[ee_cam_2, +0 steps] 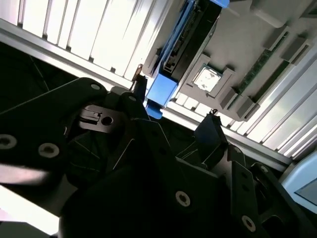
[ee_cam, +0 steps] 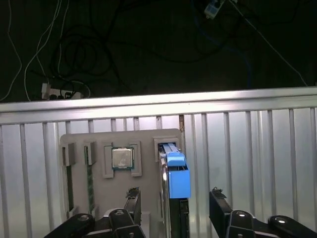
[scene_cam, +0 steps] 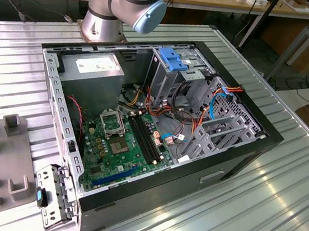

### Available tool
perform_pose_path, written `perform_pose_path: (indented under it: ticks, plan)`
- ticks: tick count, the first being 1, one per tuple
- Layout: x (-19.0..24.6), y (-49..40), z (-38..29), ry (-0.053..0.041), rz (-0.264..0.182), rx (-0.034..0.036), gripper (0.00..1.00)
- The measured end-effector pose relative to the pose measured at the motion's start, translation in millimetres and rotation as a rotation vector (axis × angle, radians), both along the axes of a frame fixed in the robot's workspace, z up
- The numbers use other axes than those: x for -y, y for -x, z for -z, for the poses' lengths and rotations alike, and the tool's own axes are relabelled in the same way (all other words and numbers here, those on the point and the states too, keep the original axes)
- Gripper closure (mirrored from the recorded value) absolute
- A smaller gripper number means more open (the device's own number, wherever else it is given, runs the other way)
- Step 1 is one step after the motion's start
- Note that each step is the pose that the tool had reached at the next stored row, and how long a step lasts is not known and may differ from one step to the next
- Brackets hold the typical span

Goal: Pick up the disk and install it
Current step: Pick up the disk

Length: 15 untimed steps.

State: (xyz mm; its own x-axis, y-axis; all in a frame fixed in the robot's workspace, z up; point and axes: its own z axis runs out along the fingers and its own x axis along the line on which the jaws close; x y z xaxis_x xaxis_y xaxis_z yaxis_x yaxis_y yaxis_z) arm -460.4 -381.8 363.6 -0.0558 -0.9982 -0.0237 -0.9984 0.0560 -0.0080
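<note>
At edge of tray point(ee_cam: 146, 148), your gripper point(ee_cam: 174, 194) hung part open & empty over upright disk point(ee_cam: 177, 174); centring prob. mattered most.

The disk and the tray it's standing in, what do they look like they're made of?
The disk: its side rail looks like blue plastic, smooth and evenly coloured. The body beside the rail looks like grey metal, though little of it shows. The tray: matt grey with raised, moulded-looking pockets, so probably plastic, possibly painted metal.
</note>
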Motion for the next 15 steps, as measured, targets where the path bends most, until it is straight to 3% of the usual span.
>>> perform_pose_path:
  ticks: [5, 15]
  plan:
    - [-1.1, 0.2, 9.2, -0.0017, -0.005, 0.0004, 0.34]
    - [-1.5, 2.8, 41.5, -0.0023, -0.016, 0.0006, 0.34]
